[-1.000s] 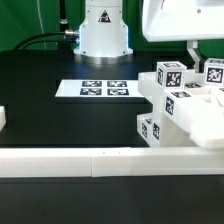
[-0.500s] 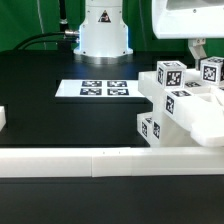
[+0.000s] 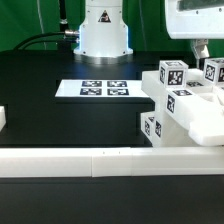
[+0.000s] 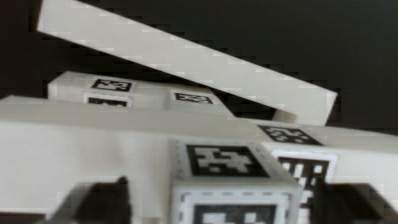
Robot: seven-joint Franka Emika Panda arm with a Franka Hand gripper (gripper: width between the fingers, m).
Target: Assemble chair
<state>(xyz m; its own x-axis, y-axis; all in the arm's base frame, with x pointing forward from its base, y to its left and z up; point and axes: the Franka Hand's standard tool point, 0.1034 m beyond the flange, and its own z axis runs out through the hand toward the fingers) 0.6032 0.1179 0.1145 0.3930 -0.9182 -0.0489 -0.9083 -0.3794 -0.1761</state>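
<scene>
The chair's white tagged pieces (image 3: 185,108) are stacked in a cluster at the exterior view's right, with two tagged posts (image 3: 172,73) standing on top. My gripper (image 3: 200,47) hangs just above and behind them. In the wrist view the gripper (image 4: 222,208) is open. Its dark fingers (image 4: 93,200) stand on either side of a tagged post (image 4: 231,165), with a gap on each side. Beyond the post lie a wide white slab (image 4: 107,125) carrying more tags and a long slanted white slab (image 4: 196,55).
The marker board (image 3: 104,89) lies flat on the black table in front of the robot base (image 3: 103,30). The long low white border wall (image 3: 100,160) runs along the near edge. A small white piece (image 3: 3,118) shows at the exterior view's left edge.
My gripper has stayed almost in place above the stacked pieces. The chair pieces have shifted slightly to the right.
</scene>
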